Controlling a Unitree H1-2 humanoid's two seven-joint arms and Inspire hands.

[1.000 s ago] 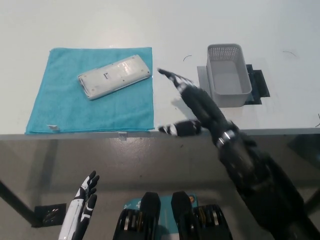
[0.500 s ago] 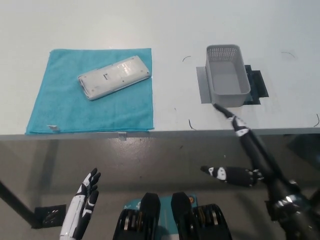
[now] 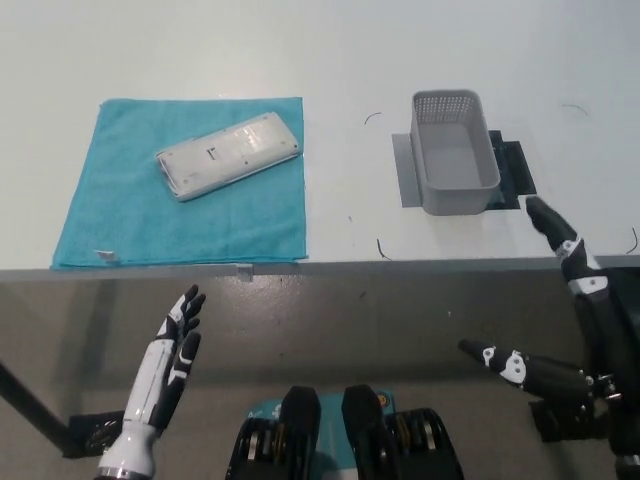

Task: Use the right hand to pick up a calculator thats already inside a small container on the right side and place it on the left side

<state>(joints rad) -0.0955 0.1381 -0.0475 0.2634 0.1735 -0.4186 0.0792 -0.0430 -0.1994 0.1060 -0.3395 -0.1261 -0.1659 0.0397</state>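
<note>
The right hand is open and empty, its fingers spread, and it has pulled well back within the last second: a second ago it stretched over the middle of the surface, between towel and basket; half a second ago it had dropped to the near edge just below the basket; now it hangs off the near right corner, with one long finger reaching up over the edge toward the basket's near right side and another pointing left below the edge. The forearm runs out at the lower right. That retreat, with nothing in the hand, reads as the end of the job and not the start of a reach.

The basket sits on its dark mat toward the right of the surface, and it is bare inside. The calculator lies face down and slanted on the blue towel, in the towel's far half, at the left of the surface; it has not shifted in that second. So the calculator is already on the left side, clear of the hand, and the task looks done.

The white left hand is open below the near edge at the lower left, raised a little since a second ago.
</note>
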